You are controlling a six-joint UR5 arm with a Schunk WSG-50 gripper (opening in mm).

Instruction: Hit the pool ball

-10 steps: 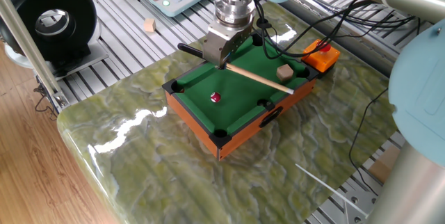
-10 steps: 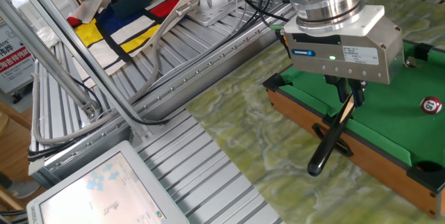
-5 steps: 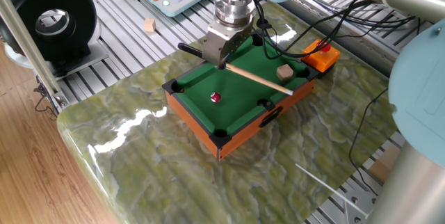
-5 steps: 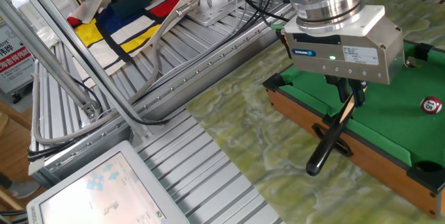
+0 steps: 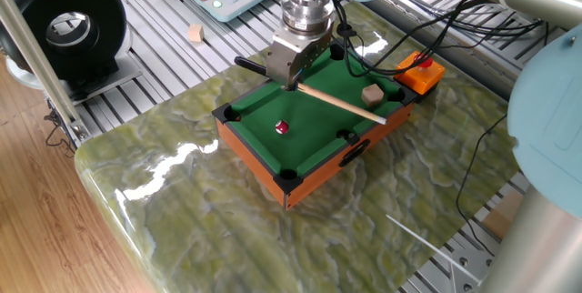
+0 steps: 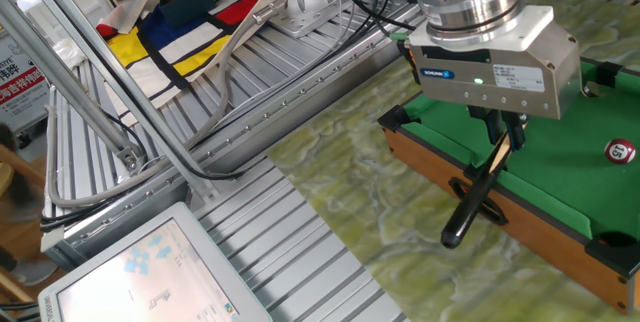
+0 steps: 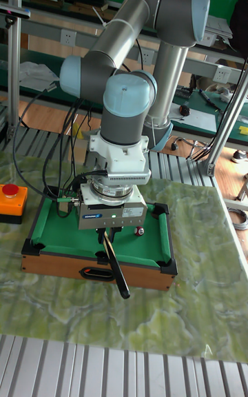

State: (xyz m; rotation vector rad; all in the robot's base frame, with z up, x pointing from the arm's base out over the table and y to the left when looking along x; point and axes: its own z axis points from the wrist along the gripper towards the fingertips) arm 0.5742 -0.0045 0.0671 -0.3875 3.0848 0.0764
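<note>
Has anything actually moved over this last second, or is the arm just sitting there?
Hardly anything. The gripper stays shut on the cue stick, whose black butt end edged very slightly. The pool ball and the tan cube lie where they were on the small pool table.

Bright, even light; glossy glare.

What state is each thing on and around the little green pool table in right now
Two-finger gripper: shut on the cue stick.
Wooden cue stick: held, angled across the felt.
Dark-red pool ball: resting on felt, untouched.
Tan wooden cube: sitting on felt.
Red button: cannot tell if pressed.
</note>
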